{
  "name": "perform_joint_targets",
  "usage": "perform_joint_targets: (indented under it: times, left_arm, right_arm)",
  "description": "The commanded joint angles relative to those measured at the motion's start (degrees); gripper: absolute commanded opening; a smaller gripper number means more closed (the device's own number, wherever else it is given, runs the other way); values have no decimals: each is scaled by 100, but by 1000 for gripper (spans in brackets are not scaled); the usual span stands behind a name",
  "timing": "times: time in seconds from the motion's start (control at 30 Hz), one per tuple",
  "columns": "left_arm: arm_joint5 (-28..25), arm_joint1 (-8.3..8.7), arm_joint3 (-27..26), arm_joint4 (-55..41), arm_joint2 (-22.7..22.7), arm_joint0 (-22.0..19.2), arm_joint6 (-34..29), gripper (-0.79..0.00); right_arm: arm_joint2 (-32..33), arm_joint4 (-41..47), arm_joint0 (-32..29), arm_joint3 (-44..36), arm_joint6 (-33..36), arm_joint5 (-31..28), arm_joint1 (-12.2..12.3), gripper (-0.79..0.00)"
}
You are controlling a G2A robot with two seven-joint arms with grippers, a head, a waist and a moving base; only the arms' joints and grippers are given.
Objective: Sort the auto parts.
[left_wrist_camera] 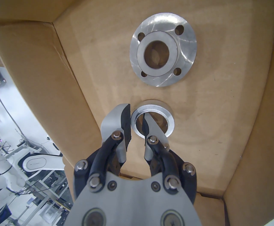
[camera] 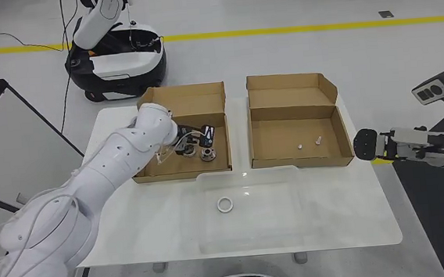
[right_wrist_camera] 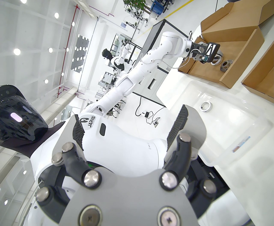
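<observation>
**Left gripper at a metal ring inside the left box**

We see only one piece of writing on the work things: a small label [right_wrist_camera: 240, 145] on the rim of the clear plastic tray [camera: 306, 210]. Its print is too small to read.

The left gripper [left_wrist_camera: 136, 115] is down in the left box [camera: 176, 103], which is made of brown cardboard with a dull, slightly stained floor. Its jaws stand a little apart across the wall of a short metal ring [left_wrist_camera: 169, 116]. One finger with a black ribbed pad is outside, at the rim, and the other finger is inside the hole, apart from the wall. We cannot say that the ring is clamped. The ring lies flat on the box floor. Just beside it lies a round metal disc [left_wrist_camera: 186, 49], also flat, with a raised collar, a wide centre hole and four small holes around it. Its face is shiny with curved marks.

The right box [camera: 285, 141], of the same cardboard, holds two small pale parts [camera: 299, 145] near each other.

A second ring [camera: 225, 205] lies in the tray, in front of the left box, on the white table [camera: 370, 229].

The right gripper [right_wrist_camera: 130, 118] is beyond the right edge of the table, with its jaws wide apart and nothing between them.
</observation>
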Motion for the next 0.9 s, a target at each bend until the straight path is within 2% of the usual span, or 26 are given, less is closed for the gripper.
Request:
perform_joint_targets:
  times: [0.0,0.07,0.17,0.27,0.43,0.63,0.87]
  left_arm:
    - [-6,-4,-17,3,-41,-8,-16,-203]
    - [-30,1,-51,11,-86,-18,-43,-117]
    - [-75,26,-135,36,-169,-44,-94,-111]
    - [-146,74,-312,53,-286,-92,-173,-15]
    - [-323,203,-808,26,-550,-131,-431,0]
    - [-423,431,-1835,-382,-871,54,-961,0]
    - [-423,835,-3509,-1467,-1109,424,-2210,0]
  right_arm:
    - [0,0,0,0,0,0,0,0]
    - [0,0,0,0,0,0,0,0]
    - [0,0,0,0,0,0,0,0]
    - [0,0,0,0,0,0,0,0]
    - [0,0,0,0,0,0,0,0]
    - [0,0,0,0,0,0,0,0]
    - [0,0,0,0,0,0,0,0]
